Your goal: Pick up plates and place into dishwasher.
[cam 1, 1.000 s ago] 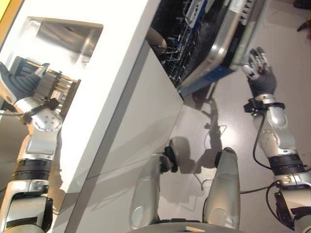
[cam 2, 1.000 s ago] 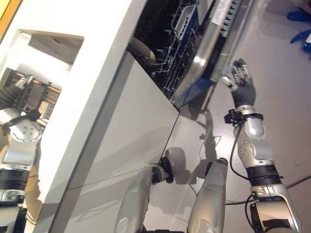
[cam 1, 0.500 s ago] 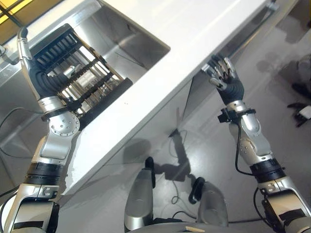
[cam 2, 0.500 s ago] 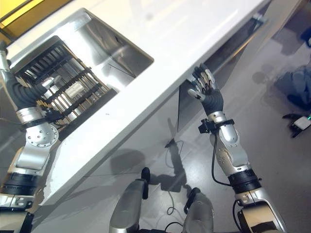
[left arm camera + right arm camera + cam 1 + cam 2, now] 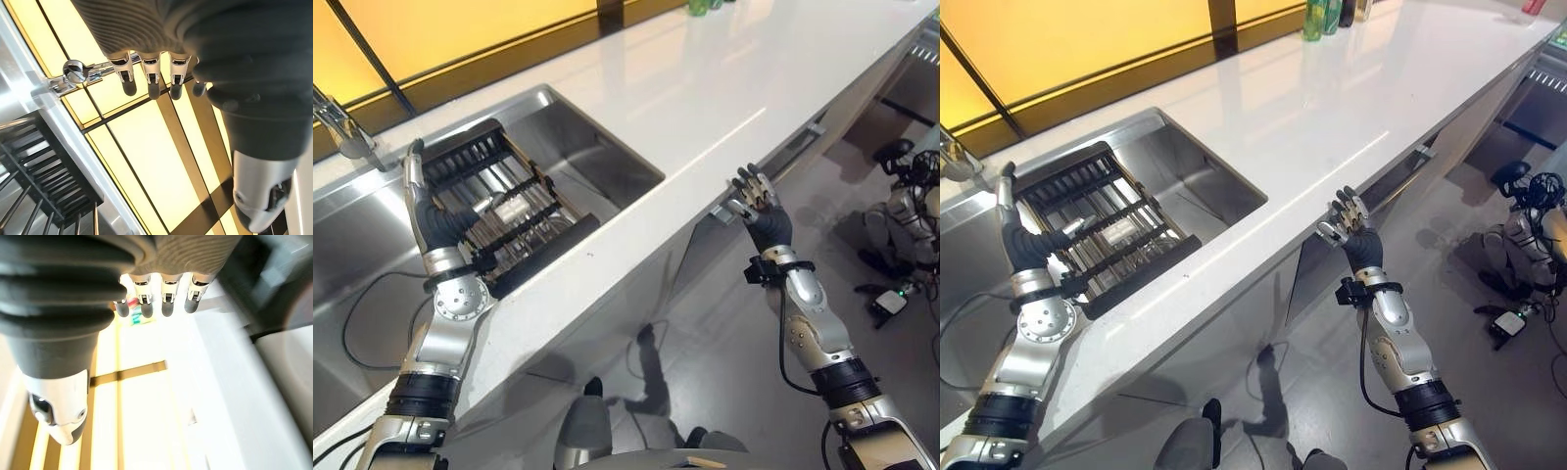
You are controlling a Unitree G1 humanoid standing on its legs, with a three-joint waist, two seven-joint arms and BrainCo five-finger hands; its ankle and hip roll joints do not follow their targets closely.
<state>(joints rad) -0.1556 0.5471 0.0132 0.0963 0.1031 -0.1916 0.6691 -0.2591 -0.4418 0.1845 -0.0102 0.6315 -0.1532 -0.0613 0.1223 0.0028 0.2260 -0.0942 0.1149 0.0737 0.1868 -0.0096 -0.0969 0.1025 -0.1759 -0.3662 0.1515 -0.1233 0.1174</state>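
A black dish rack (image 5: 489, 201) lies in the steel sink (image 5: 597, 147) set in the white counter (image 5: 1332, 98). A pale thing (image 5: 514, 210) shows among the rack's bars; whether it is a plate I cannot tell. My left hand (image 5: 433, 217) is raised over the rack's near left end, fingers (image 5: 149, 73) straight up and holding nothing. Out in front of the counter's front edge my right hand (image 5: 1352, 233) is up too, open and empty, with its fingers (image 5: 166, 298) straight. A dark opening (image 5: 1533, 98) under the counter's far right end may be the dishwasher.
A chrome tap (image 5: 337, 122) stands behind the sink at the left. Bottles (image 5: 1327, 15) stand at the counter's far edge. A drawer handle (image 5: 793, 152) runs under the counter by my right hand. Dark equipment and cables (image 5: 906, 201) lie on the floor at right.
The camera has swung from the open dishwasher up to the counter and sink, so the whole picture shifted. Both hands stay raised and open, holding nothing.
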